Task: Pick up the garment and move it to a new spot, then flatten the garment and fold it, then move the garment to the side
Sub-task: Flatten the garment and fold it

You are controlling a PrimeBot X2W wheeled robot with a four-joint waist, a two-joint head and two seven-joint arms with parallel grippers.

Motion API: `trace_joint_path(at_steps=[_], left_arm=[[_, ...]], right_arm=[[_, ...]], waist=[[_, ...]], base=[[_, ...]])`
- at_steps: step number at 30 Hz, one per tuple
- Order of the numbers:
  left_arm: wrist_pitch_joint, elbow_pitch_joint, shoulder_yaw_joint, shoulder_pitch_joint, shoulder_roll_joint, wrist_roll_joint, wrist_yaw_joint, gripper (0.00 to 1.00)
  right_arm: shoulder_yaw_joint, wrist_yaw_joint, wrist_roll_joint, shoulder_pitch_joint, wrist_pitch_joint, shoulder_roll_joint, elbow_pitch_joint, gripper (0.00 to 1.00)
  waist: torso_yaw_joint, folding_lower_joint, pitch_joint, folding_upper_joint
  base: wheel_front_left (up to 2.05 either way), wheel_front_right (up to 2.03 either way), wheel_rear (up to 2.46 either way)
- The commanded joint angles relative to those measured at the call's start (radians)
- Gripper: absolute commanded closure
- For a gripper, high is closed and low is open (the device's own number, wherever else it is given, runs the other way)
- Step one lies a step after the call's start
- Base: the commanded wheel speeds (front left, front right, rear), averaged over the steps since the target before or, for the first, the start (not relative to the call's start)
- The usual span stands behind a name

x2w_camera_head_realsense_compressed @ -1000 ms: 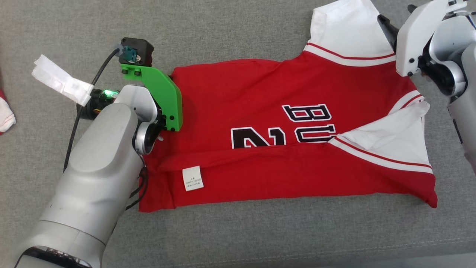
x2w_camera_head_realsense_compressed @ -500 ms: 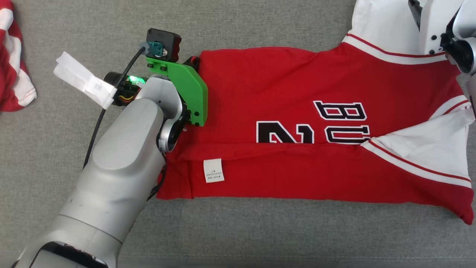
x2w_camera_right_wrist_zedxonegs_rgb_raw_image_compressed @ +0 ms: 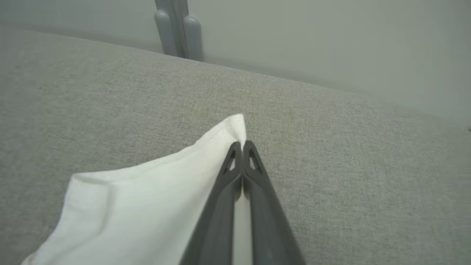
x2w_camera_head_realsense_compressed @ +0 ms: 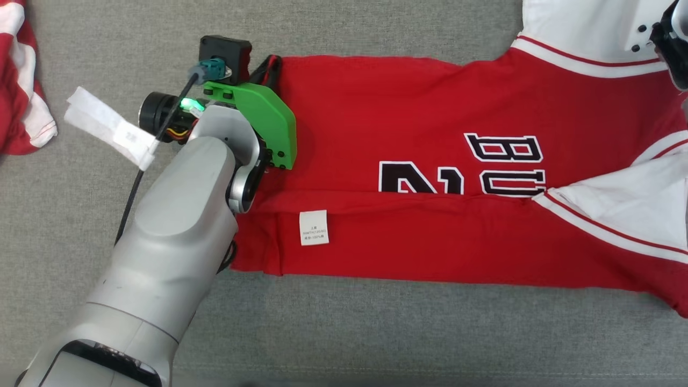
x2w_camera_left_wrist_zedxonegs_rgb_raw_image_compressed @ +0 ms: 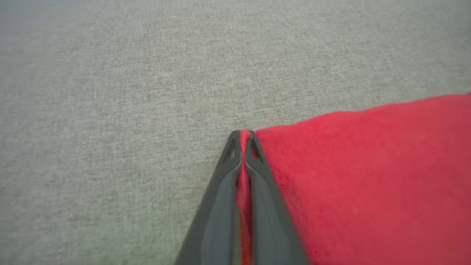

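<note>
- Left gripper: your fingers are pressed together on the far corner of the jersey's hem end, with a strip of red cloth showing between them. A corner grip like this looks chosen so you can lift that end or pull it taut.
- Left forearm: pale grey, carrying a green bracket and a black wrist camera. It lies across the hem end and hides part of that edge from you.
- Grey upholstered surface: it bears the whole garment.
- Jersey: red body, white sleeves, black lettering. It lies lengthwise, hem end to your left and shoulders to your right.
- Near long edge: turned up over the body. That is why the white care label faces up and the lower half of the lettering is covered. Judged: the first lengthwise fold is done.
- Near sleeve: white, laid inward over the chest, inside the folded outline.
- Right gripper: your fingers are clamped on the edge of the far sleeve, with white cloth between them. Paired with the left grip, this probably prepares you to bring the far side over.
- Second red-and-white garment: at the left edge, well apart from the jersey.
- Grey posts: upright, beyond the surface's far edge.
</note>
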Motion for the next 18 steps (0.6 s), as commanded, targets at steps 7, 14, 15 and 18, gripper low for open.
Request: trace_joint_path(at_steps=[7,14,15,18], left_arm=[[-0.109,0.046,0.029,-0.025,0.017,0.001,0.009,1.00],[-0.164,0.074,0.024,0.009,0.018,-0.011,-0.028,1.00],[-0.172,0.076,0.020,0.015,0.019,-0.008,-0.032,1.00],[-0.197,0.079,0.004,0.043,0.028,0.006,-0.043,1.00]], right_arm=[[-0.004,-0.002,0.022,0.019,-0.093,-0.003,0.011,1.00],[0.010,-0.002,0.082,0.101,-0.146,-0.001,-0.011,1.00],[0.017,-0.002,0.095,0.117,-0.150,-0.003,-0.020,1.00],[0.039,-0.002,0.128,0.180,-0.164,-0.015,-0.065,1.00]], waist=[[-0.028,-0.0001,-0.047,0.0000],[-0.049,-0.0001,-0.104,0.0000],[-0.051,-0.0001,-0.112,0.0000],[-0.060,-0.0001,-0.139,0.0000]], base=[[0.00,0.00,0.00],[0.00,0.00,0.00],[0.00,0.00,0.00],[0.00,0.00,0.00]])
